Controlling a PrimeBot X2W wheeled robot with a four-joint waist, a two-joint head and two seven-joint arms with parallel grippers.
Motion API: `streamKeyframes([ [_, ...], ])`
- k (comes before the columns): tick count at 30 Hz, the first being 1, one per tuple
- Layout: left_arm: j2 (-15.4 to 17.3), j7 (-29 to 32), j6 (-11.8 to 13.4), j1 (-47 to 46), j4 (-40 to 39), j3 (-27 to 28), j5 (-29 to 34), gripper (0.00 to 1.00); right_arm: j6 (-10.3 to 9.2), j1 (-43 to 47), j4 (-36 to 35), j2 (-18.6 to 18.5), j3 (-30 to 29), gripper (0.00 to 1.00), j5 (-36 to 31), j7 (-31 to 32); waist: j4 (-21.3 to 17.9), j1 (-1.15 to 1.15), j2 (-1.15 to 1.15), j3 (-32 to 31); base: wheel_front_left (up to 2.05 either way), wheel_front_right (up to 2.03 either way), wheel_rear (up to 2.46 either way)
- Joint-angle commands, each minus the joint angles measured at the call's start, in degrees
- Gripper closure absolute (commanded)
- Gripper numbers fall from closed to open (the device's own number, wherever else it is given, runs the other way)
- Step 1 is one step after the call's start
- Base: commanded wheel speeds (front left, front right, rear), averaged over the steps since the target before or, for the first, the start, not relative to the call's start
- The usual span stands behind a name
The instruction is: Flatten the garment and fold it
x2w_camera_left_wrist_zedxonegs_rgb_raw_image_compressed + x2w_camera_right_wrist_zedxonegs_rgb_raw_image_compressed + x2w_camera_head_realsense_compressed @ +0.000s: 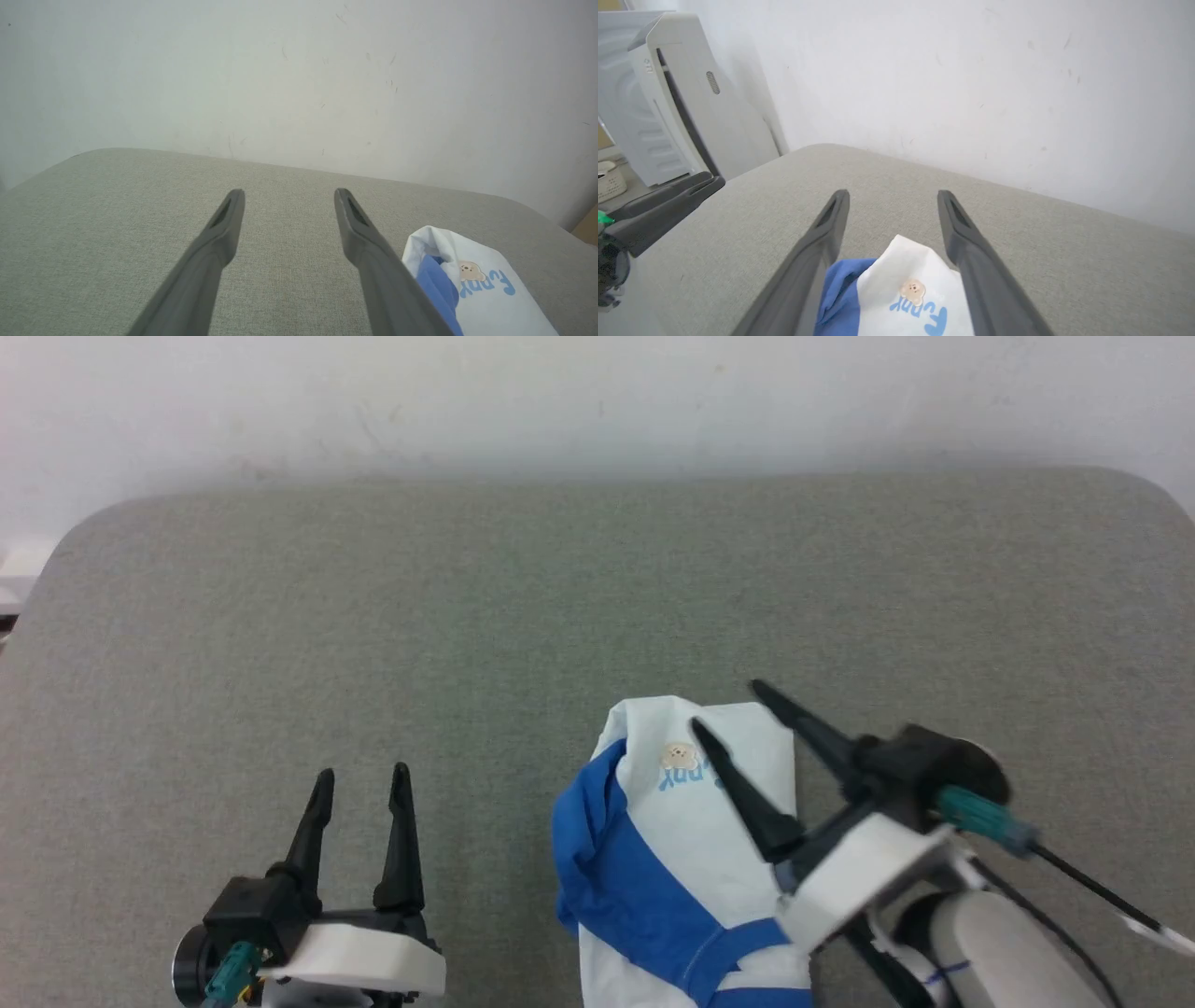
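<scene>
"Starting with the right jaws: how do they stand?"

"Spread wide, pinching nothing. Their two dark fingers [747, 798] slant up and to the left. The nearer one lies across the garment [691, 859], and the other runs along its right edge. Whether either touches the cloth, I cannot tell."

"And the left jaws?"

"Also spread and holding nothing. Their fingers [401, 831] point straight up the head view over bare fabric, well to the left of the garment."

"Where does the garment lie?"

"On the near right part of the grey fabric-covered bench [467, 616], folded into a narrow strip, with its lower end cut off by the picture's bottom edge. The white body faces up, and the tan emblem [679, 755] and blue lettering sit near the far end. A blue sleeve [616, 868] crosses the left side."

"Beyond that?"

"A pale wall [597, 392] behind the bench. In the right wrist view, a white appliance [668, 93] stands at the left."
</scene>
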Motion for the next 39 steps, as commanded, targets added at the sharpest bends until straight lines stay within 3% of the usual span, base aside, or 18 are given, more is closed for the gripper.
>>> streamKeyframes([
  [1,-0.19,-0.27,0.36,0.45,-0.19,0.21,0.0,0.0,-0.04,1.19,-0.58,0.46,-1.07,0.0,-0.73,-0.8,-0.98,0.0,0.0,-0.61,0.0,0.0,0.0],
  [11,-0.23,-0.27,0.73,1.04,-0.69,1.59,-0.17,0.0,-0.04,12.04,-7.23,4.8,-23.17,0.0,-7.45,-7.14,-2.96,0.0,0.0,-0.99,0.0,0.0,0.0],
  [19,-0.26,-0.27,0.89,1.87,-1.16,2.5,-0.13,0.0,-0.04,18.38,-9.26,6.17,-36.12,0.0,-6.61,-2.54,-3.75,0.0,0.0,-1.07,0.0,0.0,0.0],
  [23,-0.26,-0.27,0.27,1.34,-1.48,2.74,-0.06,0.0,-0.04,19.13,-6.39,5.0,-40.59,0.0,-1.68,4.31,-3.09,0.0,0.0,-0.03,0.0,0.0,0.0],
  [30,-0.28,-0.27,0.0,0.28,-2.08,2.48,-0.28,0.0,-0.04,17.41,3.37,1.67,-43.67,0.0,11.19,24.33,-0.29,0.0,0.0,1.84,0.0,0.0,0.0],
  [39,-0.28,-0.27,0.72,-1.49,-2.38,0.18,-1.42,0.0,-0.04,11.44,11.11,5.79,-40.66,0.0,32.13,43.58,3.61,0.0,0.0,3.7,0.0,0.0,0.0],
])
